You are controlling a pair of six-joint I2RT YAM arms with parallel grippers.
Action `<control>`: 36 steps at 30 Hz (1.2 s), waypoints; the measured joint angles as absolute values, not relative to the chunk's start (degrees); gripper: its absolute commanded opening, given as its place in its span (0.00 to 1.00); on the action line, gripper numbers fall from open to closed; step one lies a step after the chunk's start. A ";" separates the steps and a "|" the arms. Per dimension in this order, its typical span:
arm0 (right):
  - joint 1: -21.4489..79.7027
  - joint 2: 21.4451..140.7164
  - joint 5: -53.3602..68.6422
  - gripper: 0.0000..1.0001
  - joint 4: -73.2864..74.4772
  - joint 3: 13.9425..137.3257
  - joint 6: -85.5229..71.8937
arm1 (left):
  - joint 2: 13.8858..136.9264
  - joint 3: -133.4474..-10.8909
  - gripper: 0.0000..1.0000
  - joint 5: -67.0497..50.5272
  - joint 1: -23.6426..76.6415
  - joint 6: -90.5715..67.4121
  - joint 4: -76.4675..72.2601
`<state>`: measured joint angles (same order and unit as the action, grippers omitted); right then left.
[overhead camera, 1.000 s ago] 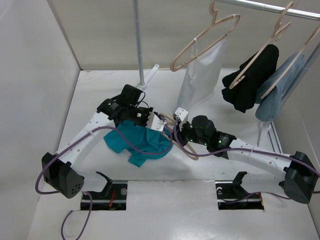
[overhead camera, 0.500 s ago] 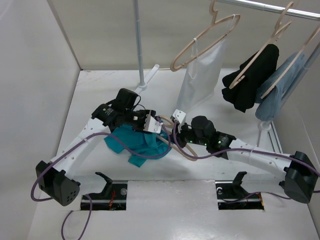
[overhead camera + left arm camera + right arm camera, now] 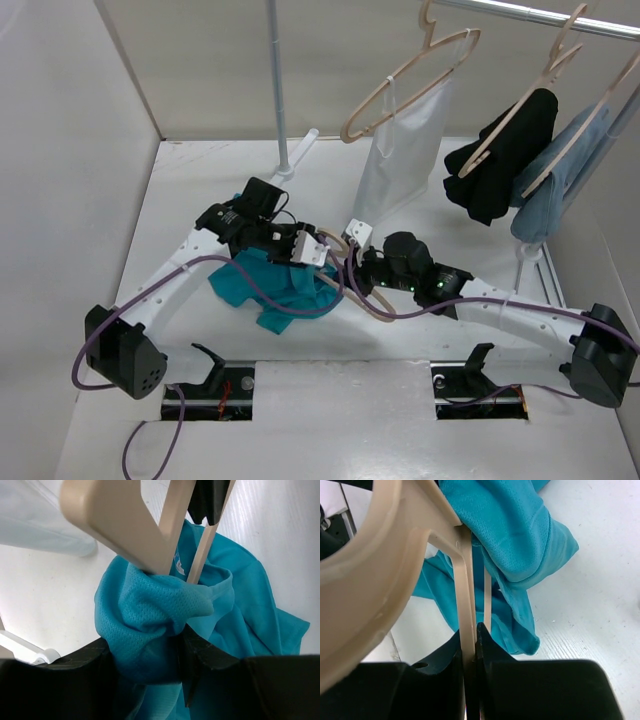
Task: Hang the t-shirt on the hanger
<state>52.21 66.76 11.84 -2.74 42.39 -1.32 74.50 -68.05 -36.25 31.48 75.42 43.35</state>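
My right gripper (image 3: 469, 640) is clenched on a thin bar of the beige hanger (image 3: 380, 575) — the bar runs up between its fingers. My left gripper (image 3: 145, 655) has a wad of the t-shirt (image 3: 270, 285) filling the gap between its parted fingers; whether they squeeze it I cannot tell. The t-shirt lies crumpled around the middle of the table (image 3: 190, 180) — one fold bunched against the hanger.

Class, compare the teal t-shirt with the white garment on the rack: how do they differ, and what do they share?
The teal t-shirt lies crumpled on the table; the white garment hangs flat. The t-shirt is vivid teal; the white garment is pale. The t-shirt's hanger, held by the right gripper, only pokes into it; the white garment's hanger carries it. Both are soft cloth.
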 measured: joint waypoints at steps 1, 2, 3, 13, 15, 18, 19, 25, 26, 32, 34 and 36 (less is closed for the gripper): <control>52.23 66.76 11.79 0.26 -2.90 42.39 -1.37 | 74.37 -67.96 0.00 -36.47 31.33 75.35 43.24; 52.23 66.76 11.73 0.37 -3.09 42.39 -1.63 | 74.02 -67.88 0.00 -36.75 31.11 75.37 43.27; 52.21 66.67 11.31 0.54 -3.49 42.48 -1.74 | 73.47 -67.79 0.00 -36.73 30.89 75.44 43.64; 52.10 56.93 7.16 0.86 -5.72 42.59 -4.43 | 63.99 -61.63 0.00 -32.91 29.74 81.67 49.30; 52.10 54.33 5.69 0.86 -6.57 42.15 -5.34 | 63.77 -60.99 0.00 -32.73 29.74 82.61 50.13; 52.10 52.07 2.74 0.58 -7.97 40.99 -7.64 | 63.35 -60.71 0.00 -32.77 29.74 84.03 51.00; 52.10 51.94 1.74 0.57 -8.19 40.42 -8.93 | 63.05 -60.69 0.00 -32.82 29.74 84.33 51.07; 52.05 62.65 1.61 0.79 -7.25 39.99 -12.32 | 60.69 -60.49 0.00 -33.21 29.74 84.99 51.05; 52.05 65.56 2.22 0.81 -6.68 40.03 -12.45 | 60.60 -60.49 0.00 -33.21 29.74 84.93 51.05; 52.05 76.34 4.01 0.85 -2.96 40.07 -13.82 | 59.92 -60.42 0.00 -33.23 29.74 84.09 50.70; 52.05 78.52 4.36 0.85 -2.59 40.73 -14.00 | 59.61 -60.38 0.00 -33.23 29.74 83.64 50.57; 52.05 81.10 4.75 0.82 -2.72 41.91 -14.20 | 59.46 -60.36 0.00 -33.26 29.74 83.33 50.48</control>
<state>52.05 81.10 4.75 -2.72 41.91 -14.20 59.46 -60.36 -33.26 29.74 83.33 50.48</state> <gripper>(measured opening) 0.845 0.352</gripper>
